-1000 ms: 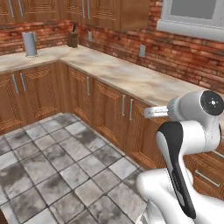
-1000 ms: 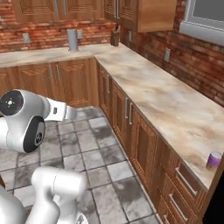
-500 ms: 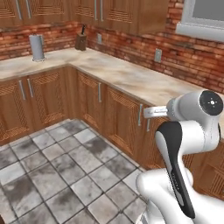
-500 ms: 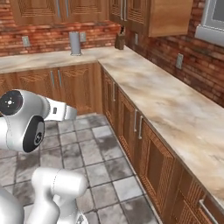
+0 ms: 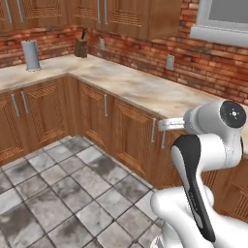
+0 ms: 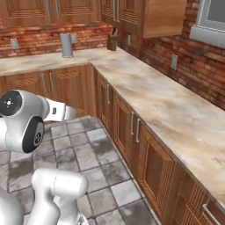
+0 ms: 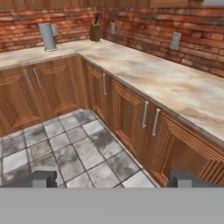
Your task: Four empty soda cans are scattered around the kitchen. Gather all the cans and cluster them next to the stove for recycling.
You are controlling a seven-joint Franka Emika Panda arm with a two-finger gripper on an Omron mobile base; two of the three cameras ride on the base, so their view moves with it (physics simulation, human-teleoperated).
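**Bare corner worktop, tool open and empty**

An L-shaped worktop (image 5: 140,89) of mottled beige stone runs along two red brick walls (image 5: 145,53) and meets in a far corner. Under it stand brown wooden cabinets (image 5: 121,131) with slim metal handles, and more wooden cabinets (image 6: 145,15) hang on the wall above. The floor (image 5: 58,193) is laid with grey and white marbled tiles.

On the far run of the worktop, left of the corner, a tall plain grey canister (image 5: 31,54) stands upright. A dark knife block (image 5: 81,47) sits in the corner, close against the brick. Grey wall sockets (image 5: 170,62) are set into the brick above the right run, and a window (image 5: 225,22) with a pale sill is cut off at the upper right edge of the left base view.

The white arm (image 5: 203,160) rises in the near foreground of both base views, folded over the floor in front of the cabinets. In the hand view the tool (image 7: 113,179) looks down at the tiles and the cabinet fronts, its two dark fingertips (image 7: 41,178) set wide apart at the bottom with nothing between them.

No soda can and no stove can be made out on the visible worktop or floor. The right run of the worktop is cut off at the near right edge of each view, so what lies further along it cannot be told.
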